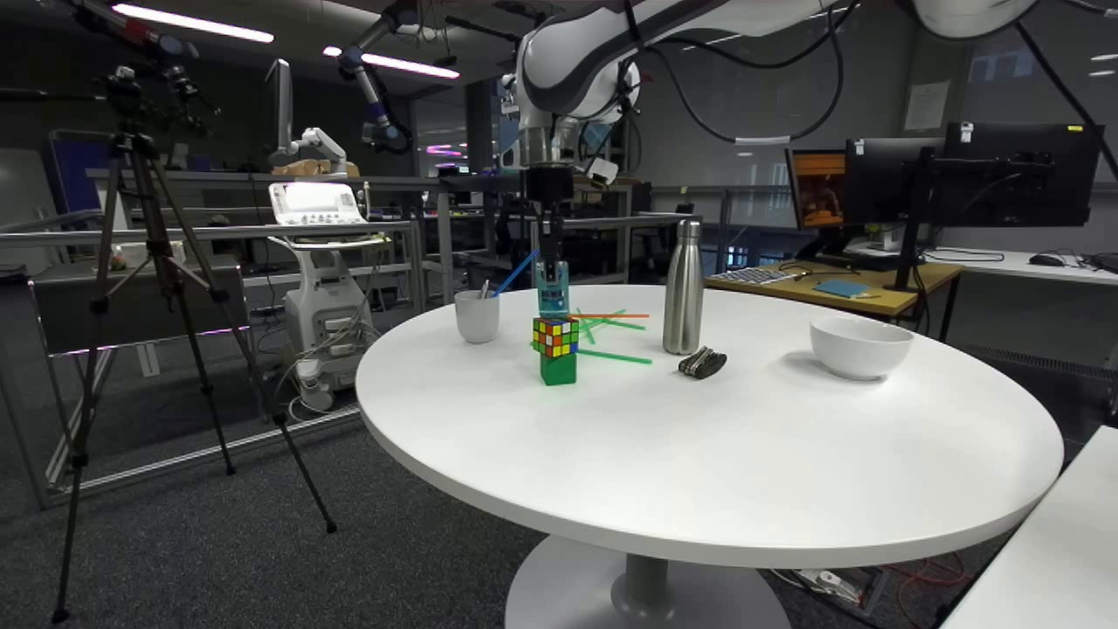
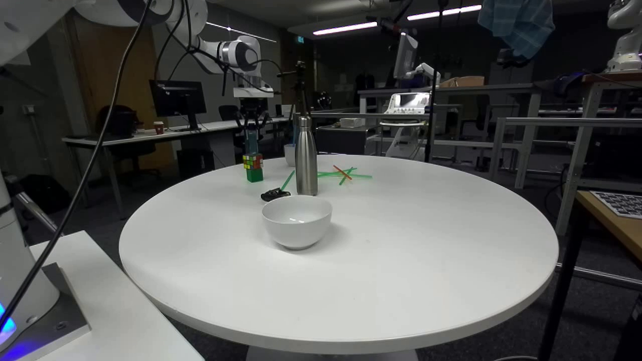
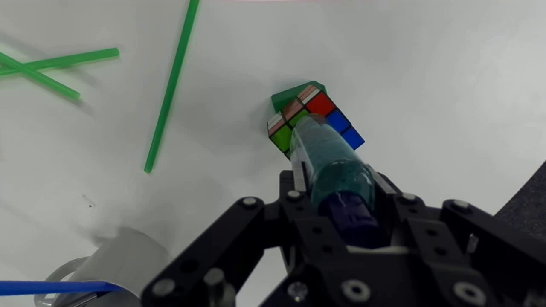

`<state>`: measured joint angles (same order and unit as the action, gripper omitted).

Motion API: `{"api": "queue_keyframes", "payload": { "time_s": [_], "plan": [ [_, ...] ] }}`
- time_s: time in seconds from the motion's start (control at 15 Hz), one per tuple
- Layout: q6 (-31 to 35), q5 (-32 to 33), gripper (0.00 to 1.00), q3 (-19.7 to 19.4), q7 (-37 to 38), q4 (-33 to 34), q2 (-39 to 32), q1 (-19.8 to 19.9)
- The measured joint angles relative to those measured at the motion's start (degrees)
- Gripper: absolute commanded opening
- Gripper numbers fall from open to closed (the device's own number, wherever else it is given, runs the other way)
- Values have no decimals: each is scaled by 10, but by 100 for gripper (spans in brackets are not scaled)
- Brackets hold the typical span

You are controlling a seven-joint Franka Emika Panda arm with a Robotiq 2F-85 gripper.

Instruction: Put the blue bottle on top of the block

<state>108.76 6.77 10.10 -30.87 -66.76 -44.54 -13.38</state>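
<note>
The small teal-blue bottle (image 1: 553, 299) is upright, directly over the block in both exterior views (image 2: 252, 145). The block is a multicoloured cube (image 1: 556, 337) stacked on a plain green cube (image 1: 558, 369); both also show in an exterior view (image 2: 253, 161). My gripper (image 1: 551, 278) points down with its fingers on both sides of the bottle, shut on it. In the wrist view the gripper pads (image 3: 337, 181) lie along the bottle (image 3: 326, 147), dark cap toward me. Its base meets the cube's top (image 3: 320, 104); I cannot tell whether it rests or hovers slightly.
A white cup (image 1: 477, 317) with a blue stick stands near the block. A tall steel flask (image 1: 684, 288), a small flat black object (image 1: 702, 362) and a white bowl (image 1: 861, 348) are on the round white table (image 1: 699, 472). Green straws (image 3: 172, 85) lie beside the block.
</note>
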Motion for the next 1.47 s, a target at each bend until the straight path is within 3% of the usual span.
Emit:
{"api": "queue_keyframes", "payload": {
  "time_s": [0.27,0.33,0.73,1.47],
  "plan": [
    [-8,0,10,0,0,0,-1,0],
    [-8,0,53,0,0,0,-2,0],
    [-8,0,99,0,0,1,-2,0],
    [-9,1,100,-1,0,12,-2,0]
  ]
}}
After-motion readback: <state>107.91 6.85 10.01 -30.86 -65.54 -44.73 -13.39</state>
